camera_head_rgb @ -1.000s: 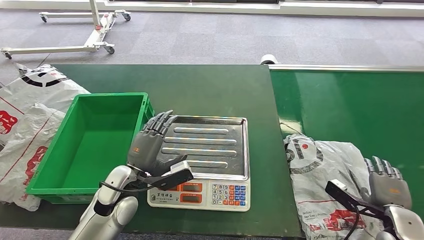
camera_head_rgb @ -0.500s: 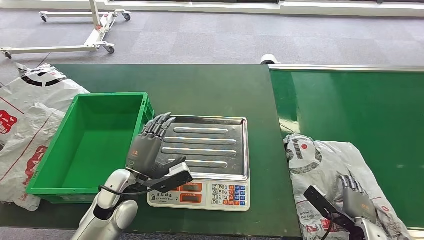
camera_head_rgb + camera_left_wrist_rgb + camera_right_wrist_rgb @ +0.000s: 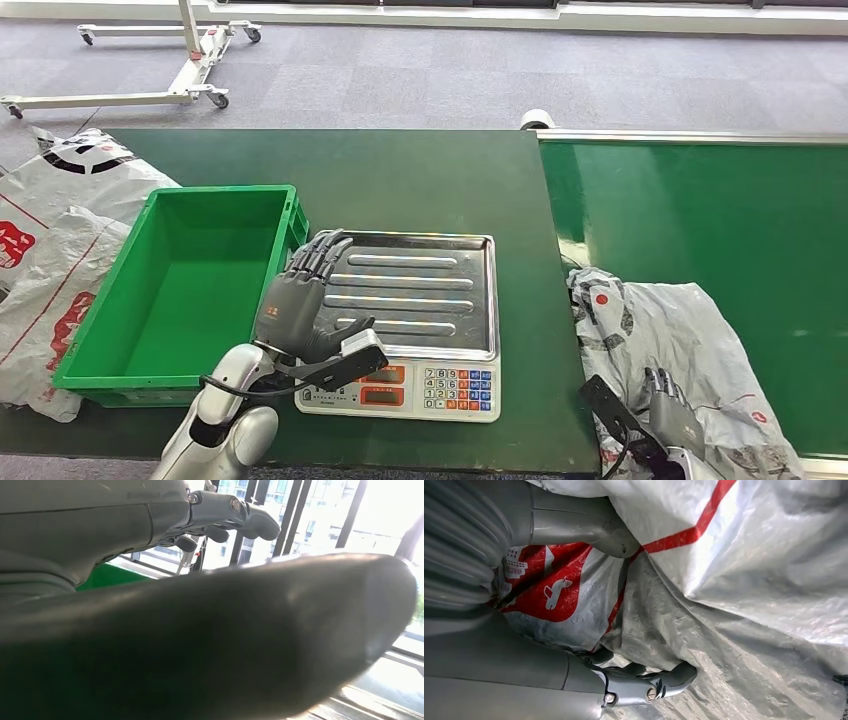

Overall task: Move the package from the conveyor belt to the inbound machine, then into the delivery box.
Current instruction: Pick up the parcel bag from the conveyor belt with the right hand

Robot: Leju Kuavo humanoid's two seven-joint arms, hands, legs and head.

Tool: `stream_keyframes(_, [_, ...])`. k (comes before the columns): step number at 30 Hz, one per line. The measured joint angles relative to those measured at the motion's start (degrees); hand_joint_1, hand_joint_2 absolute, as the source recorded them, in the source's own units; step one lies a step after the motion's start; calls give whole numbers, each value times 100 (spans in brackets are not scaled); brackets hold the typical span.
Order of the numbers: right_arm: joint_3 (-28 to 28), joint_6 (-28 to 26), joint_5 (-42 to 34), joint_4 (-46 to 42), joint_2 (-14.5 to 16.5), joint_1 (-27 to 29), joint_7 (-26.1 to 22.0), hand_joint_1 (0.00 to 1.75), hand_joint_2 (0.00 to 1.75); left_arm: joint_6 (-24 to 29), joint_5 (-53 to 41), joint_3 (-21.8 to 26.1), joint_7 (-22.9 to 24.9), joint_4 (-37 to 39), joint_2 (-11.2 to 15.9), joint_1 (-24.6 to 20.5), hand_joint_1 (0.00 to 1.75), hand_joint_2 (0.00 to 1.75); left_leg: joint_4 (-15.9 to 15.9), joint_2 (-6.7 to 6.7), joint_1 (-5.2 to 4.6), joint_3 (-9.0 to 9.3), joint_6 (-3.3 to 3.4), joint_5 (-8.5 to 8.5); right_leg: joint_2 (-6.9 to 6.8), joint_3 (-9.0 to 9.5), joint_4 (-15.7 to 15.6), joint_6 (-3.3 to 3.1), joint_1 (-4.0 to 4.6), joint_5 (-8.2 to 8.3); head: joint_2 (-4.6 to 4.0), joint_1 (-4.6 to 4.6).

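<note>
The first step is in hand: the package (image 3: 665, 340), a crumpled grey mailing bag with red print, lies on the near part of the belt (image 3: 720, 215), just beside the table (image 3: 420, 175). The right hand (image 3: 672, 420) is pressed into the bag's near end; in the right wrist view its thumb (image 3: 589, 525) and fingers (image 3: 659, 680) are seen set against the plastic on either side of a fold. Whether the fold is firmly clamped cannot be told. The bag is not yet lifted.

For the next move a secure hold on the slack film is judged to be needed, then a lift and a carry across to the scale (image 3: 410, 320), whose steel pan is bare. The film may slip or bunch, so the grasp should be closed deep on the fold.

The left hand (image 3: 300, 295) is held with fingers apart and nothing in it, over the pan's near edge beside the bin (image 3: 95, 340). The bin is green and nothing is seen in it. More bags (image 3: 45, 240) lie along its left side.
</note>
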Motion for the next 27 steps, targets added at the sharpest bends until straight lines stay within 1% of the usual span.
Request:
stream_keyframes(2, [-11, -1, 50, 11, 35, -10, 13, 147, 175, -1, 0, 0, -1, 0, -10, 3, 0, 0, 0, 0, 0, 2, 0, 0, 0, 2, 0, 0, 0, 0, 0, -1])
stream_keyframes(3, [-14, -14, 115, 13, 50, -12, 32, 175, 175, -3, 0, 0, -3, -1, -15, 4, 0, 0, 0, 0, 0, 3, 0, 0, 0, 3, 0, 0, 0, 0, 0, -1])
stream_keyframes(8, [-26, -254, 735, -183, 128, 48, 167, 175, 175, -49, -34, 0, 0, -57, -54, 21, 0, 0, 1, -2, 0, 1, 1, 1, -3, 4, 0, 0, -2, 1, 0, 1])
stream_keyframes(12, [-56, -516, 1205, -676, 152, 105, 167, 175, 175, -59, -100, 0, 15, -176, -60, 112, 0, 0, 0, 0, -1, -6, 1, 1, -2, -1, 1, 1, -5, 2, 0, 0])
stream_keyframes(14, [-69, -571, 1325, -966, 126, 32, 163, 175, 175, -59, -128, 0, -8, -224, -62, 156, 0, 0, 1, 0, -1, -10, 1, 1, 0, -6, 1, 1, -6, 2, 0, 0])
stream_keyframes(18, [-65, -574, 1329, -1275, -99, -450, 91, 175, 175, -61, -118, 0, -112, -257, -63, 170, 0, 0, 2, 1, -2, -14, 8, 6, 1, -8, 1, 7, -10, 9, 0, 0])
stream_keyframes(21, [41, -552, 1240, -1291, -323, -1018, -21, 175, 175, -61, -63, 0, -207, -257, -66, 163, 0, 0, 4, 6, -5, -16, 15, 12, 5, -12, 1, 12, -13, 18, 0, 1])
stream_keyframes(24, [282, -505, 1157, -1276, -488, -1595, -103, 175, 175, -61, -12, 0, -288, -245, -72, 129, 0, 0, 8, 7, -6, -16, 17, 19, 5, -13, 1, 14, -13, 24, 0, 1])
stream_keyframes(25, [380, -496, 1137, -1264, -528, -1770, -121, 145, 175, -60, 3, -1, -313, -236, -72, 110, 0, 0, 8, 7, -6, -17, 17, 22, 4, -13, 1, 14, -13, 25, 0, 1])
stream_keyframes(27, [594, -444, 1088, -1228, -596, -2074, -117, 59, 175, -59, 47, -3, -355, -209, -73, 67, 0, 0, 8, 5, -6, -19, 16, 25, 2, -13, 2, 13, -12, 27, 0, 1])
